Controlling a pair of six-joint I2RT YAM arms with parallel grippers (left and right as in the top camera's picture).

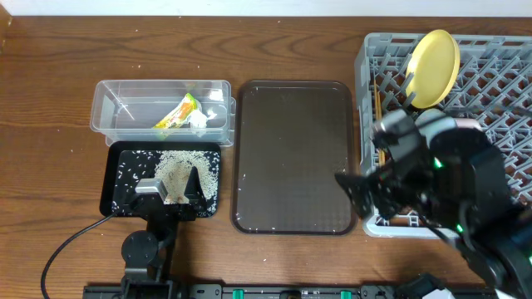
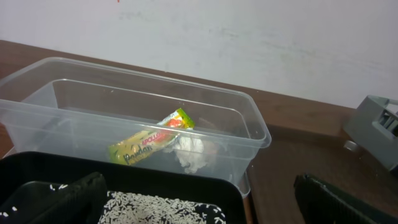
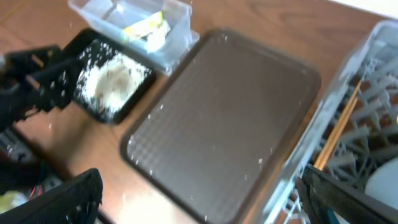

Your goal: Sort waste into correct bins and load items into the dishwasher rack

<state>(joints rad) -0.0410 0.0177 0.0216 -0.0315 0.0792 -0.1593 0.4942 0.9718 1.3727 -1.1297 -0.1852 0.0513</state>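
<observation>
Rice scraps [image 1: 179, 166] heap in the black tray [image 1: 112, 178] under the left end effector [image 1: 173, 189], spread wide, holding nothing. Right end effector [image 3: 205, 202], equally wide and empty, hovers by the dishwasher rack [image 1: 366, 58]; wrapper [image 1: 179, 114] lies in the clear tub [image 1: 104, 104].

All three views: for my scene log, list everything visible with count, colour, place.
Clear rectangular plastic tub: one, transparent, far left.
Snack wrapper: one, green-yellow-orange, in tub.
Crumpled paper scrap: one, white, in tub.
Shallow rectangular tray: one, black, before tub.
Rice-like scraps: pile, whitish, in black tray.
Serving tray: one, dark brown, centre.
Plastic dishwasher rack: one, grey, right.
Round plate: one, yellow, upright in rack.
Wooden chopsticks: count unclear, tan, in rack.
Wooden table: one, brown, beneath.
Left gripper: one, black, open over black tray.
Right gripper: one, black, open beside rack.
</observation>
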